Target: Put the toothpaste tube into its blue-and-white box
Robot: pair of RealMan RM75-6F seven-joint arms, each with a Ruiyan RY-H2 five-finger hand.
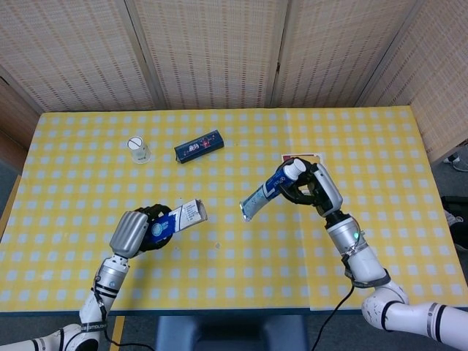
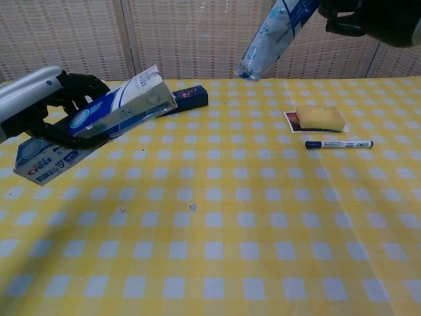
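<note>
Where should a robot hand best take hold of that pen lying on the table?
Around the middle of the pen, coming straight down from above. It lies flat and slim, with bare table along both long sides; the sponge sits just behind it.

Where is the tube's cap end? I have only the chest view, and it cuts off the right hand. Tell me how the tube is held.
Observer: In the head view, the right hand grips the tube by its white-capped end, with the crimped end pointing towards the box.
Operator: Tell me whether tube and box line up.
Observer: From above, the box's open end faces the tube's crimped end, with bare table showing between them. The left hand holds the box's other end.
</note>
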